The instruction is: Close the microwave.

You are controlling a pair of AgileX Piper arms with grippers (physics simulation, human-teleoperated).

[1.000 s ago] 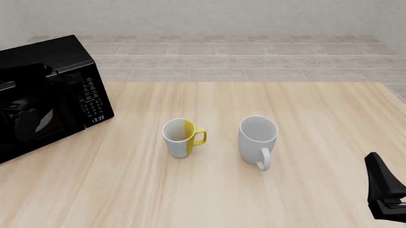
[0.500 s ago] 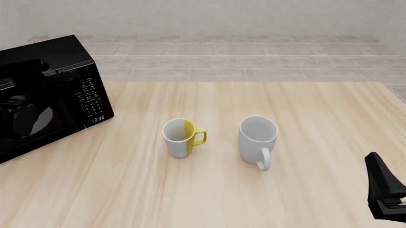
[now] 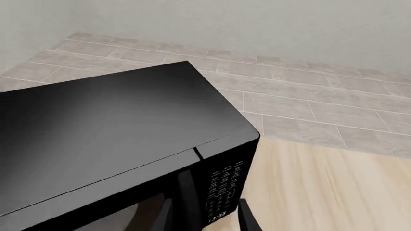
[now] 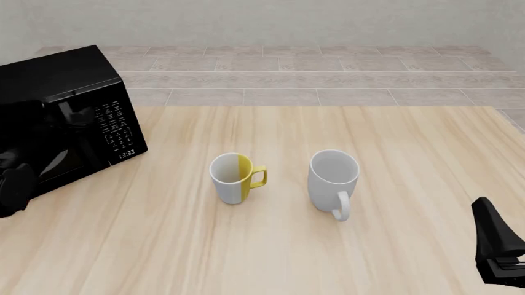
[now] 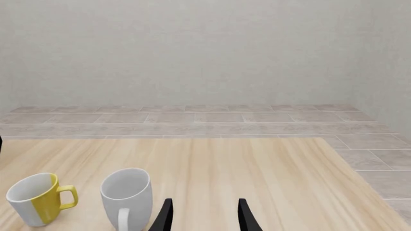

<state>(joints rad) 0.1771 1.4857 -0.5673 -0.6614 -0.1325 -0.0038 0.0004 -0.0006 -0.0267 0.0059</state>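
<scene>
The microwave point(image 4: 74, 123) is a glossy black box at the table's far left, its dark glass door lying flush with the front, next to the keypad point(image 4: 115, 126). The left wrist view looks down on the microwave top point(image 3: 109, 139), the keypad and the clock. My left gripper point(image 4: 11, 187) is a dark shape just in front of the door's right edge, apart from it. Its one plain fingertip point(image 3: 248, 219) shows beside the keypad and the gap looks wide. My right gripper point(image 5: 204, 216) stands open over bare table at the near right, holding nothing.
A white and yellow mug point(image 4: 235, 178) and a larger white mug point(image 4: 333, 178) stand upright mid-table, well right of the microwave. The right arm point(image 4: 496, 246) sits at the near right corner. Beyond the far table edge lies tiled floor point(image 4: 279, 80).
My left arm has drawn back from the door's front, down toward the near-left edge of the view. The right arm and both mugs have not moved.
</scene>
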